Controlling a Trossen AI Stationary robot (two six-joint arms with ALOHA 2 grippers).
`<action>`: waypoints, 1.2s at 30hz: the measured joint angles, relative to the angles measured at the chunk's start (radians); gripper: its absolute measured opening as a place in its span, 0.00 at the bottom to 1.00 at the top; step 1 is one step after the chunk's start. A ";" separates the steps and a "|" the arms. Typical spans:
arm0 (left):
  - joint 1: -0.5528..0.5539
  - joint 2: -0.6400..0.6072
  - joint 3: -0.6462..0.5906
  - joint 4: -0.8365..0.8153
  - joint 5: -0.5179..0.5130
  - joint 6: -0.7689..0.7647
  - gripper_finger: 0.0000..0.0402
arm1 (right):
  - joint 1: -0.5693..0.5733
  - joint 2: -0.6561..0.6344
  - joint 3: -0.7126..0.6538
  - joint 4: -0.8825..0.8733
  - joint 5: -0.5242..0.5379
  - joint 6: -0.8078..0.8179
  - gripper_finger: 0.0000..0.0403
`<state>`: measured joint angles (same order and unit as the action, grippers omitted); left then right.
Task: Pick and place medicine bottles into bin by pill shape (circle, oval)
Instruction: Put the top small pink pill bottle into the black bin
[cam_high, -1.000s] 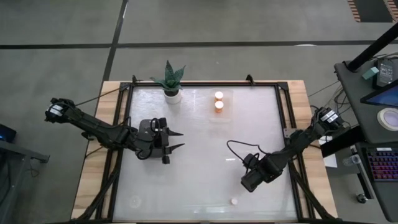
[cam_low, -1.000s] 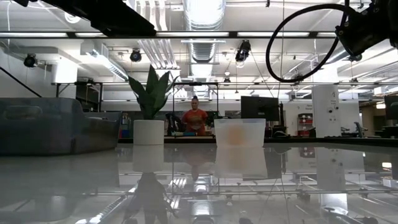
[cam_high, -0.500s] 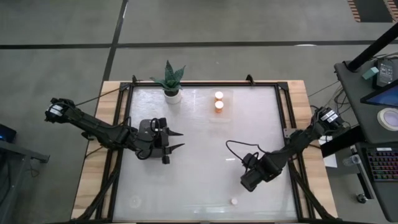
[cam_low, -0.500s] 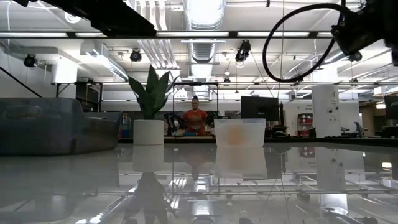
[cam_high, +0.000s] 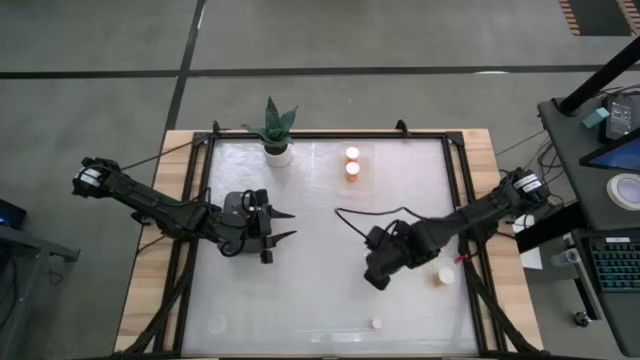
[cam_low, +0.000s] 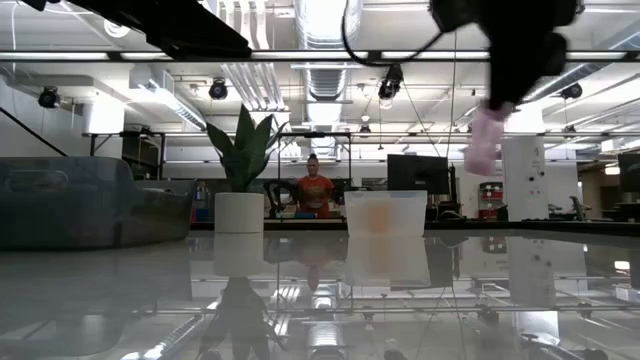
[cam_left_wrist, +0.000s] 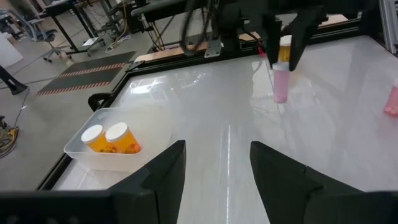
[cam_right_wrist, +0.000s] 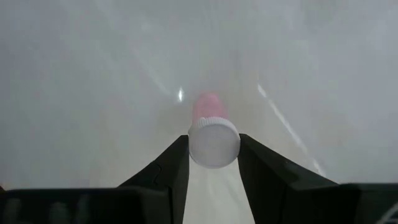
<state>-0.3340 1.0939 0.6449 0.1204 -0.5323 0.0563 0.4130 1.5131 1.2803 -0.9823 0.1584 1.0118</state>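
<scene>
My right gripper (cam_high: 376, 274) hangs over the middle right of the table, shut on a small pink medicine bottle (cam_low: 484, 140) with a white cap. An orange bottle (cam_high: 444, 277) stands on the table just right of it. Another small white-capped bottle (cam_high: 376, 324) stands near the front edge. Two orange bottles (cam_left_wrist: 112, 138) stand in the clear bin (cam_high: 352, 185) at the far middle. My left gripper (cam_high: 284, 225) waits open at the middle left, holding nothing. My right gripper pinches the pink bottle at its white cap (cam_right_wrist: 214, 142), with one finger (cam_right_wrist: 175, 163) on each side. The fingers come from above, pointing steeply down. The pink body (cam_left_wrist: 280, 87) hangs below them, nearly upright and clear of the table.
A white pot with a green plant (cam_high: 276, 148) stands at the far edge, left of the clear bin. The glossy white tabletop (cam_high: 320, 290) lies bare between the two grippers and toward the front left. A black frame rail (cam_high: 455, 180) runs along the table's right side.
My right gripper has swung toward the table's left edge and risen, turning as it went. It carries the pink bottle, which now hangs clear of the table. The orange bottle that the arm covered before now shows on the table.
</scene>
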 joint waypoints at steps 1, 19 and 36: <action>0.000 0.000 0.000 0.000 0.000 0.000 0.41 | -0.010 0.000 0.009 0.017 0.019 -0.033 0.30; 0.000 0.000 0.000 0.009 0.000 0.000 0.41 | -0.184 0.024 0.026 0.524 0.104 -0.562 0.30; 0.000 0.000 -0.019 0.002 0.000 0.000 0.41 | -0.229 0.165 0.237 0.565 0.100 -0.798 0.30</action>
<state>-0.3336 1.0935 0.6255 0.1226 -0.5322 0.0563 0.1841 1.6778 1.5170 -0.4172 0.2581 0.2134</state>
